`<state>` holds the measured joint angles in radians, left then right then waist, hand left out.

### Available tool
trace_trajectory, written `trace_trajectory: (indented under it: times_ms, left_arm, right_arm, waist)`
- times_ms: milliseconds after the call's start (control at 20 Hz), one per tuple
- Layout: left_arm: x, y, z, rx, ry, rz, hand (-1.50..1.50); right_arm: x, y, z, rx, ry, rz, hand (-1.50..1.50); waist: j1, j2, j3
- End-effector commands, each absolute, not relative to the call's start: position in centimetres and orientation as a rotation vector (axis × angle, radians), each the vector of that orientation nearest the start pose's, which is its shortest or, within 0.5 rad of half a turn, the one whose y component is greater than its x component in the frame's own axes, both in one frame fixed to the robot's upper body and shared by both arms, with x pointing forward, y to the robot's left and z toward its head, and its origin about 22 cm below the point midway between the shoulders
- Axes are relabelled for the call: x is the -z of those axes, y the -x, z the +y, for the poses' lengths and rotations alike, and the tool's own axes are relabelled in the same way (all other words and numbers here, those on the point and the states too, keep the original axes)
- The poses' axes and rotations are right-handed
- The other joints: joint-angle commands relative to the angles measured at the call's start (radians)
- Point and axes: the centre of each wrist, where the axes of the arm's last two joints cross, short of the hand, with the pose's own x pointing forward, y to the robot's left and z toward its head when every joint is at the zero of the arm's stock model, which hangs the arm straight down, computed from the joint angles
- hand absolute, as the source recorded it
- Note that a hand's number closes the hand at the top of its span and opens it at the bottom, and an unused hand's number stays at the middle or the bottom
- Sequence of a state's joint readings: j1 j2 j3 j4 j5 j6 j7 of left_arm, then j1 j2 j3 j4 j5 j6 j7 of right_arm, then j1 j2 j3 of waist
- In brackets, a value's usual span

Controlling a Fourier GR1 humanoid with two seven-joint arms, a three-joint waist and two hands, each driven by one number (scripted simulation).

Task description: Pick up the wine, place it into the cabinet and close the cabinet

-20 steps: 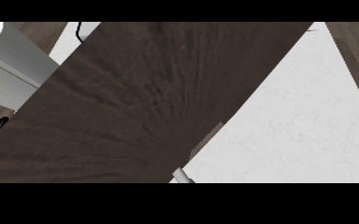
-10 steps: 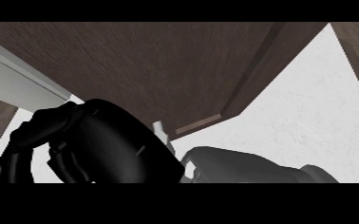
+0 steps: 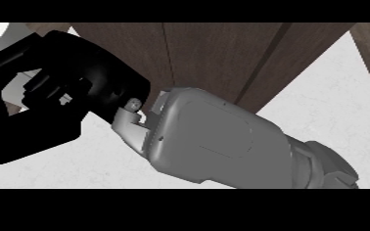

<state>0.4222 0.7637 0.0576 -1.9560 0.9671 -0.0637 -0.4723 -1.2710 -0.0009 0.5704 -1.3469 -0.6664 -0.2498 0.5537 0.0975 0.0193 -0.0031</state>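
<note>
A dark brown wooden cabinet (image 3: 217,54) fills the top of the head view, with a thin vertical seam left of centre and a darker groove to the right. My left hand (image 3: 72,93) is a large black shape at the left, very close to the camera, in front of the cabinet's lower left part. My right forearm, grey, runs from the lower right to its own grey hand at the middle. No wine bottle shows anywhere. Whether either hand holds anything is hidden.
A white speckled surface (image 3: 325,98) lies to the right of the cabinet and also below the hand at the lower left. A pale grey patch (image 3: 11,29) shows at the top left corner.
One second ago the brown cabinet panel showed, but no hand. The black hand then came in from below, and now it and the grey hand stand higher and fill the middle; the cabinet looks more upright.
</note>
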Motion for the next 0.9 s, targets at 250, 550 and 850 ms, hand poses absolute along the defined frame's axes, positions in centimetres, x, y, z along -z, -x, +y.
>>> trace_trajectory:
  times_ms: [250, 550, 850]
  left_arm:
    - [-10.7, -14.9, 39.0, -0.167, 0.208, -1.971, -1.5]
    - [-11.7, -15.1, 39.3, -0.176, 0.188, -1.994, -1.5]
    - [-12.0, -15.4, 38.7, -0.149, 0.221, -1.991, -1.5]
  right_arm:
    - [-24.8, -36.1, 4.1, -0.784, -0.834, -1.244, 1.5]
    - [-23.3, -39.6, 2.4, -0.65, -0.653, -1.485, 1.5]
    - [-21.7, -42.2, -2.2, -0.559, -0.573, -1.513, 1.5]
  waist:
    - [-0.019, -0.004, 0.001]
    - [-0.039, -0.005, 0.002]
    - [-0.053, 0.004, 0.002]
